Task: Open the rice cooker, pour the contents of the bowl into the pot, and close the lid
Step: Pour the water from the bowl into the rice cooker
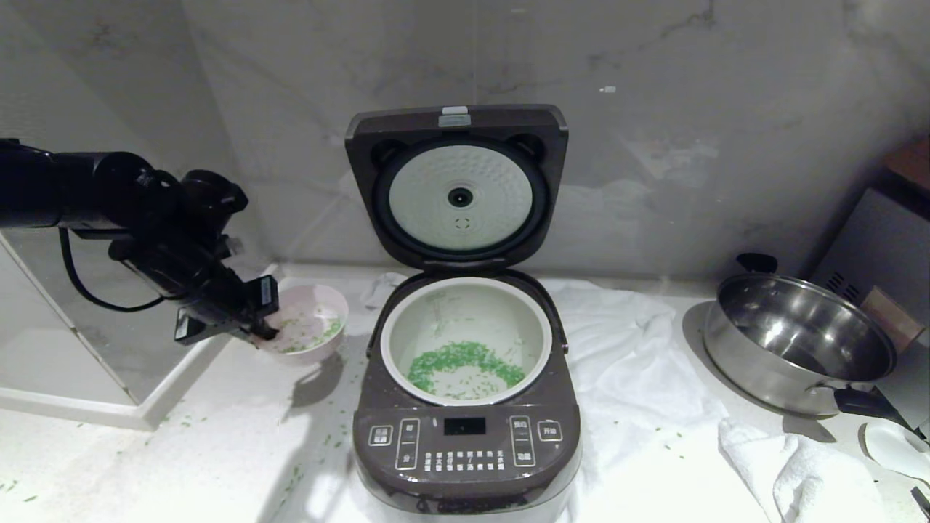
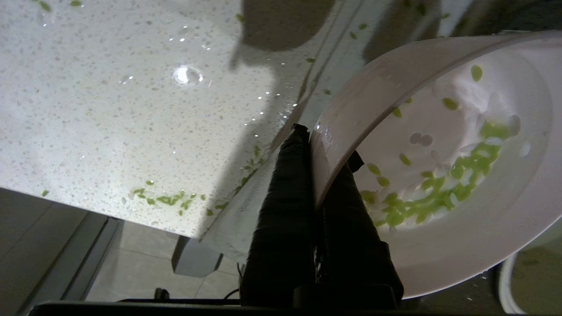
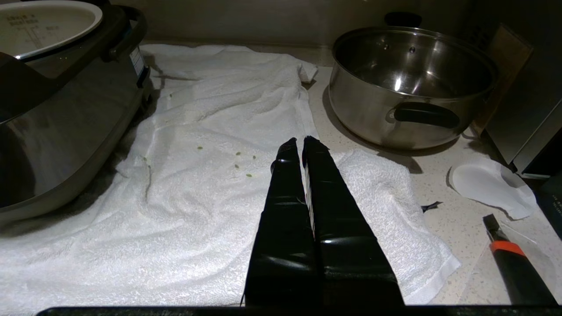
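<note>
The dark rice cooker stands mid-counter with its lid raised upright, dimpled inner plate facing me. Green contents lie in a ring on the floor of the white pot. To the cooker's left, my left gripper is shut on the near rim of the pink bowl, held well above the counter with its shadow below. In the left wrist view the gripper pinches the bowl wall, one finger inside; some green bits cling inside. My right gripper hangs shut over the towel, holding nothing.
A steel pan with black handles sits at the right on the counter. A white towel spreads beside and under the cooker, and a folded one lies near the front right. Stray green bits dot the counter. An orange-banded knife lies right.
</note>
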Robot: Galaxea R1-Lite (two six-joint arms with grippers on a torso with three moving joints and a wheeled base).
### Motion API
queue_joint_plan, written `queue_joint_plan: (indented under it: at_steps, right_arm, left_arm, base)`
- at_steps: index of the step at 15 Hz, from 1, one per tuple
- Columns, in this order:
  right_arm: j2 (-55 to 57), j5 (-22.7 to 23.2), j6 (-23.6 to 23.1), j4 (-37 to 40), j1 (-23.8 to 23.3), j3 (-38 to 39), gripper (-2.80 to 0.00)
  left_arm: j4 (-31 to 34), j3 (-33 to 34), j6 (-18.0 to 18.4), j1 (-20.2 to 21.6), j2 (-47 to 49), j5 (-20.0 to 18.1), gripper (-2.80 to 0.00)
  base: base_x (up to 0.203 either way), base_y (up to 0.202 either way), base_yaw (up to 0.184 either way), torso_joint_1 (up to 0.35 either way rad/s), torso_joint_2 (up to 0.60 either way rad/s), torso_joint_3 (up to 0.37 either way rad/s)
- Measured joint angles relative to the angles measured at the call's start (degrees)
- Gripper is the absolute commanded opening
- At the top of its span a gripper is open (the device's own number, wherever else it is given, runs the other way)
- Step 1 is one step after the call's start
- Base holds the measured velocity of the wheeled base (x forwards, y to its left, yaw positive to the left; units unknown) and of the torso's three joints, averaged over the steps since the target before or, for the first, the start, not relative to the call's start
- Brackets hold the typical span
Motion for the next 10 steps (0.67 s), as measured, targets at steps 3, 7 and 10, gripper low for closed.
queue_joint_plan:
  at_steps: [3, 7, 10]
  right_arm:
    - [0.0, 0.0, 0.0, 0.0, 0.0, 0.0, -2.8]
    - [0.0, 0.0, 0.0, 0.0, 0.0, 0.0, -2.8]
    - [0.0, 0.0, 0.0, 0.0, 0.0, 0.0, -2.8]
  left_arm:
    - [2.3, -6.1, -2.3, -2.6, 1.6, 0.0, -2.8]
    - [2.4, -10.3, -6.1, -7.6, 2.4, 0.2, -2.8]
    - [2.4, -11.9, -7.9, -11.3, 2.7, 0.5, -2.8]
  base:
    - [0.0, 0.0, 0.0, 0.0, 0.0, 0.0]
    - [0.0, 0.0, 0.0, 0.0, 0.0, 0.0]
    - [0.0, 0.0, 0.0, 0.0, 0.0, 0.0]
